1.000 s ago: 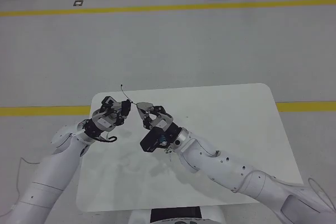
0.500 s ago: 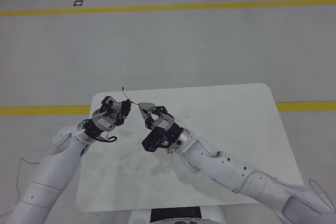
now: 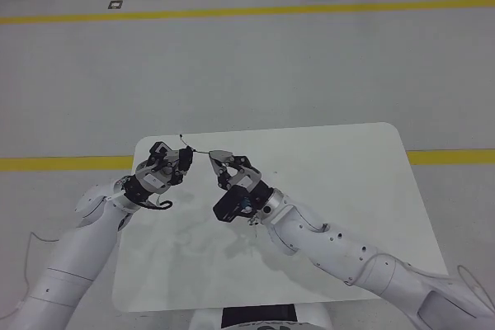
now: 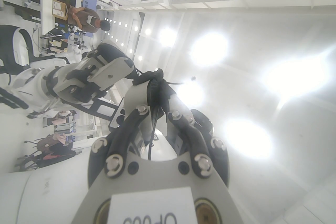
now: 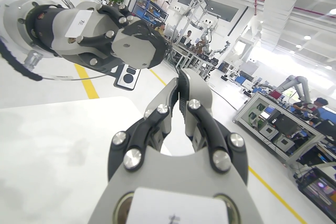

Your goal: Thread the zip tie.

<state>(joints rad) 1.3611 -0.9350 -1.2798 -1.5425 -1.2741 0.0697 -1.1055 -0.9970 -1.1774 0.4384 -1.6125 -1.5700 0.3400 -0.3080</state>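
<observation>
A thin black zip tie (image 3: 196,151) spans the small gap between my two grippers above the white table's (image 3: 338,181) far left corner. My left gripper (image 3: 186,154) is shut on one part of it; in the left wrist view the black strap (image 4: 157,88) sits pinched between the fingertips, and a short tail pokes out past them. My right gripper (image 3: 212,155) faces it from the right, jaws pressed together on the strap's other end. In the right wrist view the right gripper (image 5: 179,78) is shut, with the left gripper (image 5: 155,51) just beyond its tips.
The white table has rounded corners, and its far edge runs just behind the grippers. Yellow floor lines pass behind the table. Both arms stretch over the table's left half.
My right gripper has shifted slightly to the right, away from the left one. The zip tie's free tail above the left gripper has shortened. The left arm stays put.
</observation>
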